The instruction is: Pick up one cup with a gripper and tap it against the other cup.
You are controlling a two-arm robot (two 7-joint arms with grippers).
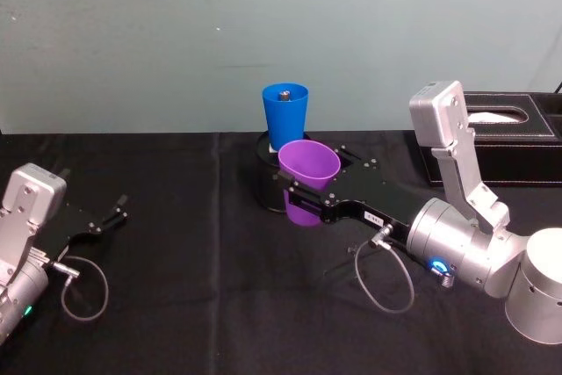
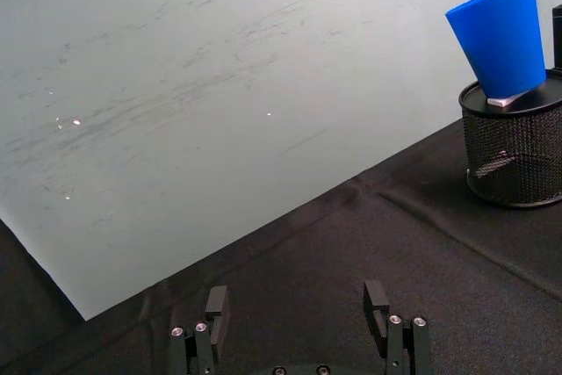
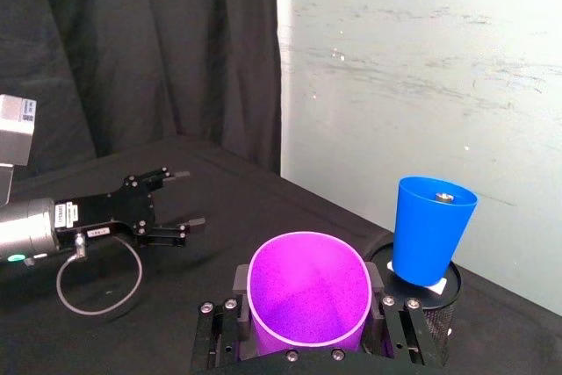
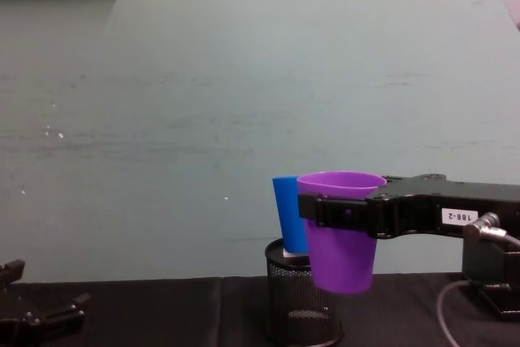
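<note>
The purple cup (image 1: 309,167) hangs upright above the black table, with my right gripper (image 1: 301,196), the one with the white label, shut on its sides. The same purple cup (image 3: 307,292) sits between the right gripper's fingers (image 3: 240,279). Just behind it the blue cup (image 1: 285,117) stands on top of a black wire-mesh holder (image 1: 262,183). A small gap shows between the blue cup (image 3: 429,230) and the purple one. From the chest view the purple cup (image 4: 341,237) overlaps the blue cup (image 4: 288,217). My left gripper (image 1: 111,214) rests open at the table's left.
A black tissue box (image 1: 509,138) stands at the back right, behind the right arm. Cables loop on the cloth by each wrist. A pale wall closes off the far side of the table. The left gripper (image 2: 297,305) faces the mesh holder (image 2: 514,151) from a distance.
</note>
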